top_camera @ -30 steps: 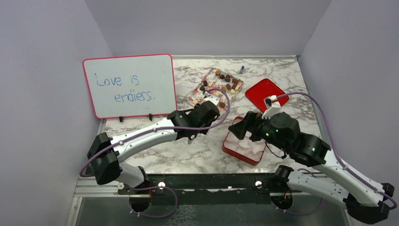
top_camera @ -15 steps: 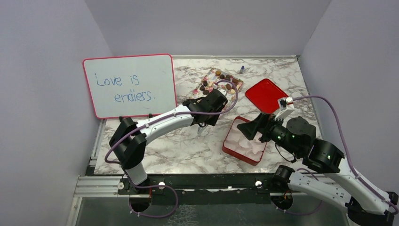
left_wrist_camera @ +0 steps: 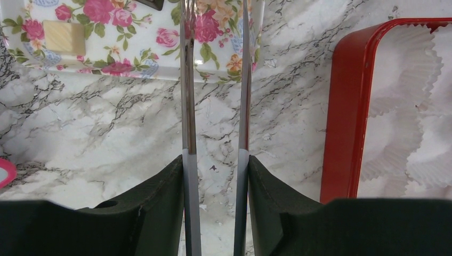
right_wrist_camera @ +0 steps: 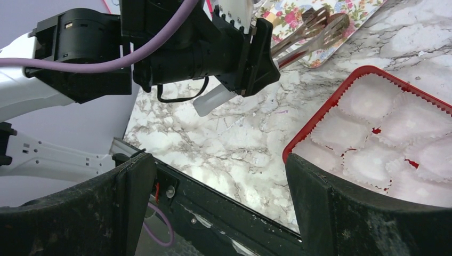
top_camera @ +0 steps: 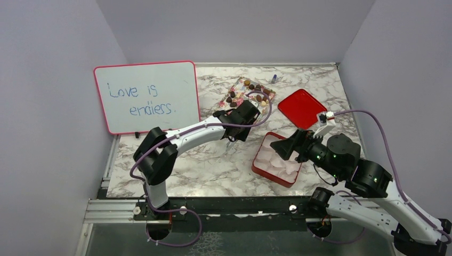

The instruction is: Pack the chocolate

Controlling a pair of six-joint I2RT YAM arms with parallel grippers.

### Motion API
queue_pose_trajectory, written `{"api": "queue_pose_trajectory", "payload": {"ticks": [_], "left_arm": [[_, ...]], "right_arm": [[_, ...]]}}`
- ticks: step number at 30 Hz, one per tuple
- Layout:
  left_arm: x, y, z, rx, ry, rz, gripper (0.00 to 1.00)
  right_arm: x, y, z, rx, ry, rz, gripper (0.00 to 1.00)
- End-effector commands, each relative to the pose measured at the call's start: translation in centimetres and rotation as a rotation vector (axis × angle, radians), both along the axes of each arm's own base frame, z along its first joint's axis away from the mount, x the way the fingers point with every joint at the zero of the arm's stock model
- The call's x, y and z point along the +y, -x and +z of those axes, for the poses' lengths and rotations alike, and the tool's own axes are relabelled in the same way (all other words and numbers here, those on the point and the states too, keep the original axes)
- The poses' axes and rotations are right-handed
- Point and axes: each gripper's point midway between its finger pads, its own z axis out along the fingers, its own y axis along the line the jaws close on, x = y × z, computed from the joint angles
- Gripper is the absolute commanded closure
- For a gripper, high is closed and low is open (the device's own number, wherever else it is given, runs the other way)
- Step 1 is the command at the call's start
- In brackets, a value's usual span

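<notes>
The marble table [top_camera: 213, 165] fills the floor of the enclosure. A pink-framed whiteboard [top_camera: 146, 96] reading "Love is endless." leans at its left side. The left arm [top_camera: 192, 133] stretches from the near edge toward the far middle. The right arm [top_camera: 368, 178] bends in from the near right.

A red box [top_camera: 271, 177] lined with white paper cups [top_camera: 274, 160] sits right of centre, near the front. Its red lid [top_camera: 301, 108] lies flat just behind it, apart from it. Left of the lid, further back, lies the floral tray [left_wrist_camera: 106, 53], set at an angle.

The right pincer [right_wrist_camera: 216, 165] hangs over the box's back right part with its fingers spread wide and nothing between them. The box's rim [right_wrist_camera: 320, 117] and its paper cups show below it.

The left pincer [left_wrist_camera: 216, 160] is clamped on a pair of metal tongs [left_wrist_camera: 186, 80]. The two thin blades run out along the inner faces of its fingers and stand apart from each other. They reach from the bare marble to over the near edge of the tray. The right wrist view shows the tong tips [right_wrist_camera: 320, 21] above the tray's rose pattern.

The chocolate [top_camera: 258, 97] is on the floral tray, scattered as dark brown, light brown and pale pieces. One cream block [left_wrist_camera: 64, 37] lies left of the blades, and a dark piece [left_wrist_camera: 152, 4] lies close to the left blade. A small blue-capped object [top_camera: 274, 78] lies on the table behind the tray.
</notes>
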Motion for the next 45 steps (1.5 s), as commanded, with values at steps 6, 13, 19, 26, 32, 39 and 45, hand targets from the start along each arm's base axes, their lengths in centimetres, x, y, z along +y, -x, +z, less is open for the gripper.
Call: {"api": "queue_pose_trajectory", "payload": {"ticks": [6, 13, 19, 26, 32, 39, 45], "left_arm": [[-1.6, -1.7, -0.1, -0.030, 0.056, -0.006, 0.56], [-1.2, -1.8, 0.1, -0.035, 0.057, 0.002, 0.66], [-1.2, -1.1, 1.7, -0.042, 0.099, -0.013, 0.73], [-1.0, 0.1, 3.1, -0.030, 0.145, -0.038, 0.79], [-0.6, 1.0, 5.3, -0.036, 0.190, -0.043, 0.79], [-1.5, 4.4, 7.9, 0.029, 0.325, -0.156, 0.79], [-2.3, 7.8, 9.3, 0.067, 0.391, -0.233, 0.79]], "right_arm": [[-0.4, 0.4, -0.2, 0.020, -0.006, -0.009, 0.03], [-0.1, 0.5, -0.9, 0.036, 0.003, 0.000, 0.04], [0.1, 0.3, -2.5, 0.063, 0.027, -0.004, 0.04], [-0.1, 0.3, -3.0, 0.083, 0.028, -0.024, 0.04], [0.0, 0.2, -3.0, 0.086, 0.029, -0.021, 0.04], [-1.0, -0.6, -2.8, 0.046, 0.069, -0.070, 0.04], [-1.9, -0.5, -2.3, 0.031, 0.084, -0.089, 0.04]]}}
